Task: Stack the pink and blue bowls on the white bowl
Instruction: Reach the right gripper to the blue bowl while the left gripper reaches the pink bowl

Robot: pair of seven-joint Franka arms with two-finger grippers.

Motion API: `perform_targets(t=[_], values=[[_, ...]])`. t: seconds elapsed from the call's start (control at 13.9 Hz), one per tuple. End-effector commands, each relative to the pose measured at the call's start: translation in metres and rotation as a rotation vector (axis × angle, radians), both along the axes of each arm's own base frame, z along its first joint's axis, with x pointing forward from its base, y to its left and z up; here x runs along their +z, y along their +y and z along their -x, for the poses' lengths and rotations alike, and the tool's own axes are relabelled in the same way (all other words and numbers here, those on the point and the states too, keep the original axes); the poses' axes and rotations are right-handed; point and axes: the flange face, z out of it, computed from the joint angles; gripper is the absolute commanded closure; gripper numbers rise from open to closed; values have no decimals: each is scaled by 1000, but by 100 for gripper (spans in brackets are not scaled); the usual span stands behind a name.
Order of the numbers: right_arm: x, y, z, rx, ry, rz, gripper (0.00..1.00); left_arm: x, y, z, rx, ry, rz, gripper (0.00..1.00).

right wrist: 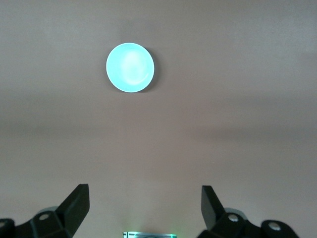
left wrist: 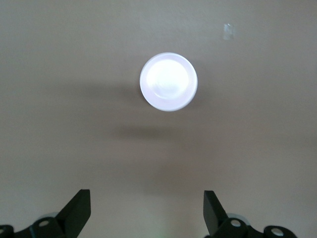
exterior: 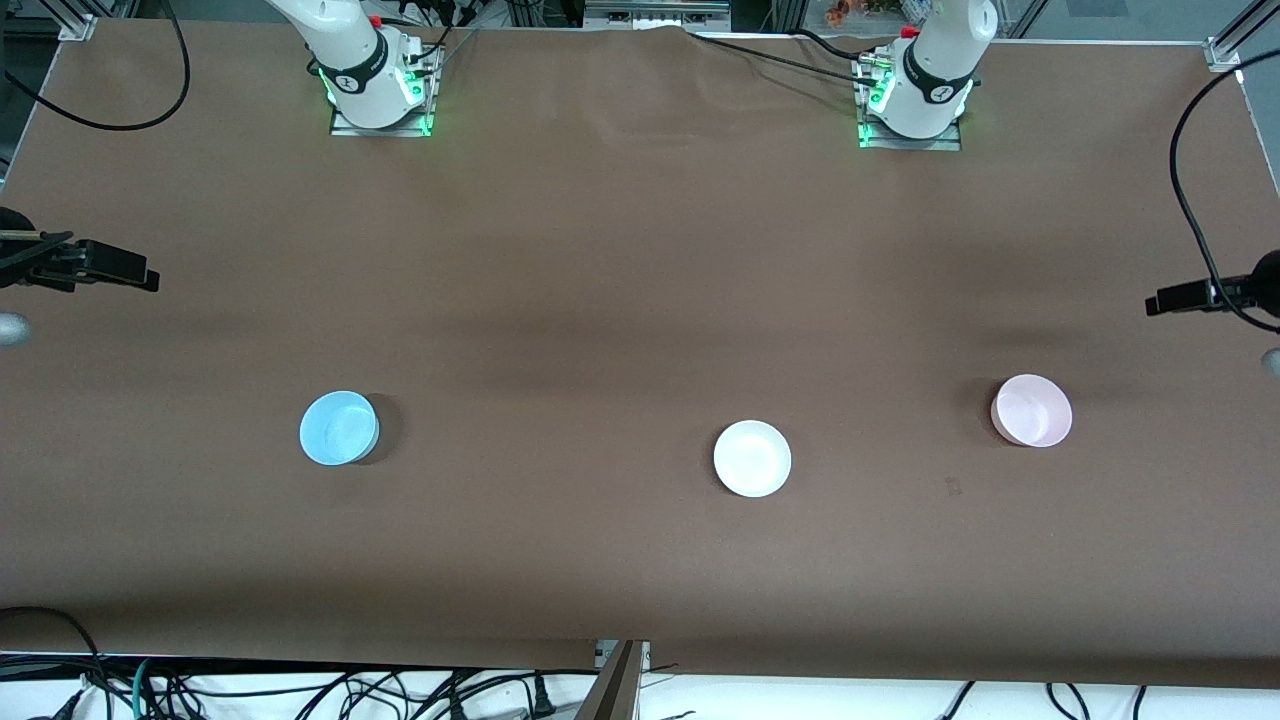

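Observation:
The light blue bowl (exterior: 339,428) sits upright toward the right arm's end of the table. The white bowl (exterior: 752,458) sits near the middle, a little nearer the front camera. The pale pink bowl (exterior: 1032,410) sits toward the left arm's end. Both grippers are at the side edges of the front view. My left gripper (left wrist: 147,198) is open and empty, high over bare table, with the pink bowl (left wrist: 168,81) in its view, looking washed out. My right gripper (right wrist: 145,194) is open and empty, high over bare table, with the blue bowl (right wrist: 130,67) in its view.
The arm bases (exterior: 380,95) (exterior: 912,105) stand along the table's edge farthest from the front camera. Black grippers reach in over both ends of the table. A small mark (exterior: 953,487) lies on the brown cloth between the white and pink bowls.

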Motion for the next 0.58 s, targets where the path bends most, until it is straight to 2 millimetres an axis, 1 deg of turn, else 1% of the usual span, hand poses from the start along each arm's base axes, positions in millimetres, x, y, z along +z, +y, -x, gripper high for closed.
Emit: perform_targets(t=[0.0, 0.14, 0.22, 0.29, 0.36, 0.5], values=[[-8, 17, -8, 12, 5, -21, 0, -32, 18, 2, -15, -43, -9, 0], [-36, 45, -27, 53, -18, -11, 0, -51, 25, -6, 12, -64, 11, 0], [-60, 54, -37, 65, -17, -4, 0, -63, 26, -12, 19, -78, 18, 0], [-84, 56, -47, 66, -30, -1, 0, -76, 28, -16, 23, -85, 16, 0], [-111, 58, -56, 65, -44, -3, 0, -88, 31, -19, 26, -90, 14, 0], [-168, 66, -67, 72, -72, 2, 0, -109, 34, -25, 1, -111, 60, 0]])
